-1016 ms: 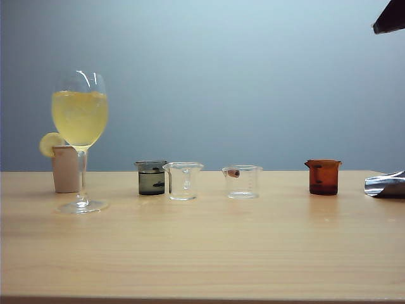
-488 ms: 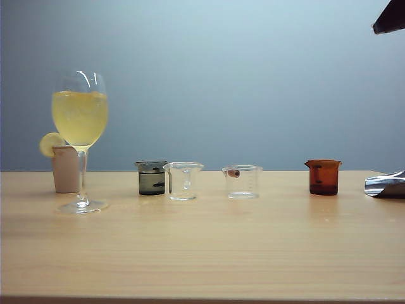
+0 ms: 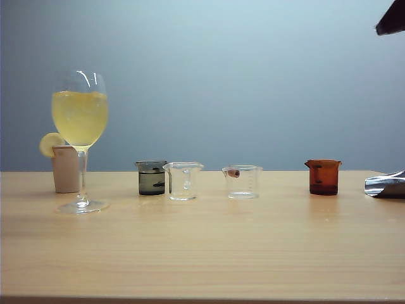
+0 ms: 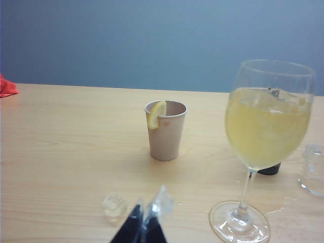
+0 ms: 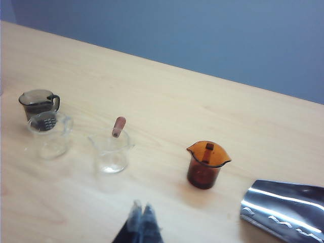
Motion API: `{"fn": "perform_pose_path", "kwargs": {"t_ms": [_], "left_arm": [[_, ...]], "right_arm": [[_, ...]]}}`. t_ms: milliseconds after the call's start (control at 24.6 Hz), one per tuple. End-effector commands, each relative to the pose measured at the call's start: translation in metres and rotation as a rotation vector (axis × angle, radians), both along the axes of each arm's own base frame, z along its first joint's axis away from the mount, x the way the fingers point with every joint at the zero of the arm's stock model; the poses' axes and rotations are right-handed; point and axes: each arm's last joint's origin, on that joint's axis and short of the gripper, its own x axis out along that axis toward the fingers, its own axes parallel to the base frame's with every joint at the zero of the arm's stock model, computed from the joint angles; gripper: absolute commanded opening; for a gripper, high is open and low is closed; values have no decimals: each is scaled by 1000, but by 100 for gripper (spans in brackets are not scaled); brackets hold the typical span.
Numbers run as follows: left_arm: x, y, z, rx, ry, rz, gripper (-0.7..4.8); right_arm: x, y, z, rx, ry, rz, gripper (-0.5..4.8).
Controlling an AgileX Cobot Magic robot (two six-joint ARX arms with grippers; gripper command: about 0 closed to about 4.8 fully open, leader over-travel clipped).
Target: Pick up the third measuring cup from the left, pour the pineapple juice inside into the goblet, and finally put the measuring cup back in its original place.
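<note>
Nothing on the surface (image 3: 202, 253) has shifted since the earlier frame. Right end effector (image 5: 141, 215) hangs above the surface near the third measuring cup (image 5: 111, 152), fingers pressed together, holding nothing. Left end effector (image 4: 144, 225) hovers above the table near the goblet (image 4: 266, 131), tips together. Cup stands upright, drained, between clear beaker (image 3: 183, 181) and amber beaker (image 3: 323, 177). Pineapple juice (image 3: 79, 117) fills the goblet bowl.

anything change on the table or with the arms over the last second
Almost nothing. The dark piece of the right arm at the exterior view's top right corner edged slightly further toward that corner. The goblet, the third measuring cup and the other beakers stayed put. Nothing was grasped or released.
</note>
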Motion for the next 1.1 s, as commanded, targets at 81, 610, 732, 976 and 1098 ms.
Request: {"fn": "perform_pose_path", "kwargs": {"t_ms": [81,610,732,976,1098], "left_arm": [[0,0,2,0,-13,-3,14],[0,0,2,0,-13,-4,14],[0,0,2,0,-13,-4,14],[0,0,2,0,-13,-3,14],[0,0,2,0,-13,-4,14]], "right_arm": [[-8,-16,-12,52,-137,-122,0],[-39,-48,-63,73,-308,-180,0],[-39,-49,-76,71,-303,-214,0],[-38,-49,-90,67,-273,-226,-1],[-37,-49,-94,59,-231,-230,0]]}}
